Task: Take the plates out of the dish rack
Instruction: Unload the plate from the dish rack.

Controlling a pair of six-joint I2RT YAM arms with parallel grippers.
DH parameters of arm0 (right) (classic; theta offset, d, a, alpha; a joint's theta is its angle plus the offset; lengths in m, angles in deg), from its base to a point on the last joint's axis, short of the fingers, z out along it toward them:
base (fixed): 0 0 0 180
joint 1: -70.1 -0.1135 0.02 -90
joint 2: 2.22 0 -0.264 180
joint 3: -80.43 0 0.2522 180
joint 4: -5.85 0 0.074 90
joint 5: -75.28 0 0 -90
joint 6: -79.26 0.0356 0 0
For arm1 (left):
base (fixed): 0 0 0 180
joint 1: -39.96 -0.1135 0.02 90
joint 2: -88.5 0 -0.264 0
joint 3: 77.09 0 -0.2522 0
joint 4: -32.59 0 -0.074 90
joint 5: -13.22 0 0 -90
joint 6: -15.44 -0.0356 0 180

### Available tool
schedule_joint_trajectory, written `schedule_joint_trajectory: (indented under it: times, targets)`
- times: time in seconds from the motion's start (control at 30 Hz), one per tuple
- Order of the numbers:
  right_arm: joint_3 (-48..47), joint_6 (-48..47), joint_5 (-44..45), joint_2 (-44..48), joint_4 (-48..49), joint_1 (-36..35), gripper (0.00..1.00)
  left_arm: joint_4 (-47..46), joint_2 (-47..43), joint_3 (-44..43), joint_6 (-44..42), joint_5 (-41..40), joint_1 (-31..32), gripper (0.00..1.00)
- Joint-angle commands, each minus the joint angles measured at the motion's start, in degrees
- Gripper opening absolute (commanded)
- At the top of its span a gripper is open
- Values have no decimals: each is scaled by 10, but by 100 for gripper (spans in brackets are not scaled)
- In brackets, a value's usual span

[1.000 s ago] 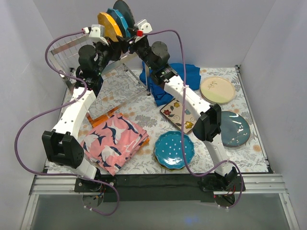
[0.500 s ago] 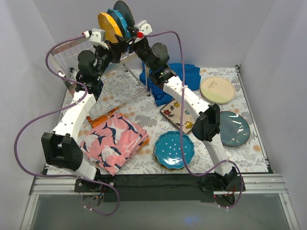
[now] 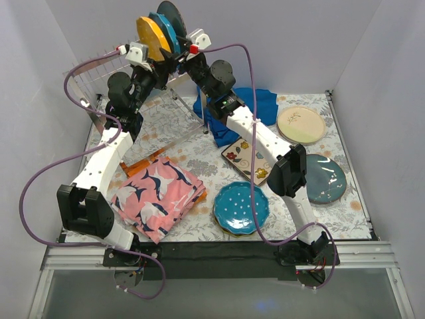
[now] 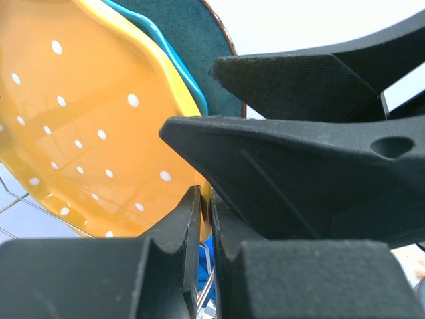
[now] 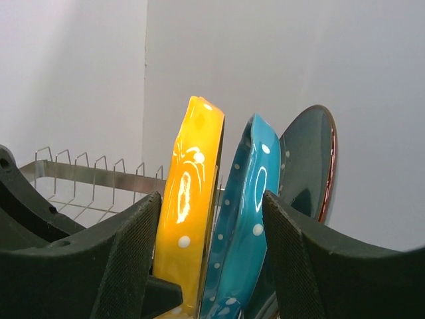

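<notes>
The dish rack (image 3: pixel 99 73) stands at the back left, its silver prongs (image 5: pixel 86 176) showing behind the plates. Three plates stand upright in it: an orange dotted plate (image 3: pixel 149 33) (image 4: pixel 80 119) (image 5: pixel 189 193), a teal dotted plate (image 3: pixel 163 28) (image 5: pixel 246 199) and a dark teal plate (image 3: pixel 174 16) (image 5: pixel 309 159). My left gripper (image 3: pixel 158 61) (image 4: pixel 204 199) is shut on the orange plate's lower rim. My right gripper (image 3: pixel 178 56) (image 5: pixel 211 259) is open, its fingers astride the orange and teal plates. Its black fingers (image 4: pixel 299 86) fill the right of the left wrist view.
On the floral mat lie a cream plate (image 3: pixel 301 124), a dark teal plate (image 3: pixel 325 178), a teal dotted plate (image 3: pixel 240 207) and a square floral plate (image 3: pixel 249 158). A folded pink cloth (image 3: pixel 159 196) lies front left, a blue cloth (image 3: pixel 249 103) behind. White walls close in all around.
My left wrist has edged a little to the right at the rack. The right jaws have widened slightly. The plates stay in place.
</notes>
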Motion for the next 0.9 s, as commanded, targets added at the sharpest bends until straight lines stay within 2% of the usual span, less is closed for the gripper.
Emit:
schedule_joint_trajectory:
  times: [0.0, 0.57, 0.87]
  targets:
    - [16, -29, 19, 25, 15, -11, 69, -9, -53, 18, -21, 53, 18, 0]
    - [10, -68, 76, 4, 17, -21, 73, -42, -74, 58, -60, 45, 32, 0]
    - [31, -61, 159, 10, -2, -33, 74, -73, -87, 87, -76, 51, 37, 0]
